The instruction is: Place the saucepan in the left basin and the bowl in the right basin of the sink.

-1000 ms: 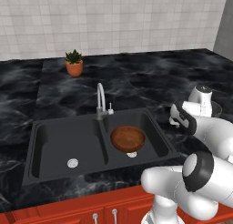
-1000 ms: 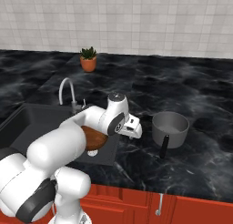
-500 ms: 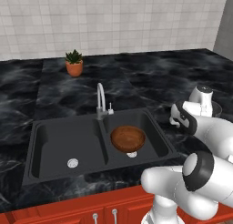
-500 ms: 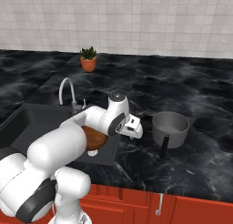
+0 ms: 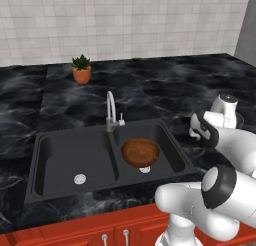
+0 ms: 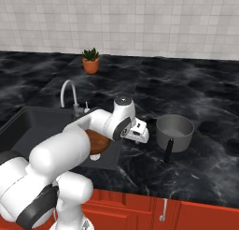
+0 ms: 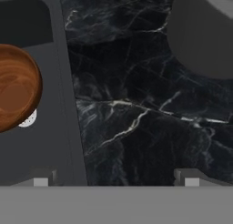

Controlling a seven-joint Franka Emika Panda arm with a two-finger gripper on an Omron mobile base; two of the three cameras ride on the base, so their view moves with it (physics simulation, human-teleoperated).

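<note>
- Little has shifted in the past second: bowl and saucepan both sit where they were, the hand edging slightly toward the pan over the counter.
- Already delivered, the wooden bowl (image 5: 141, 152) lies in the right basin (image 5: 170, 152) of the sink (image 5: 41, 140), partly covering the silver drain.
- Still waiting, the saucepan (image 6: 174, 131) stands upright on the black marble counter (image 6: 205, 103) to the right of the sink, its black handle (image 6: 168, 151) pointing toward the front edge; the left basin (image 5: 75, 160) holds nothing.
- Between sink and pan, the gripper (image 6: 139, 132) hovers over bare counter with its fingers spread wide and nothing between them; in the hand view the fingertips (image 7: 41, 178) frame the marble, the pan wall (image 7: 200, 41) rising at the upper right.
- Risk, as judged from here: a grasp on the long handle could let the pan swing or tip, while a grasp on the rim could slip off the smooth wall.
- Further risk: carrying the pan across the right basin could clip the bowl or the faucet (image 5: 110, 110), or drop it short of the far, wider compartment.
</note>
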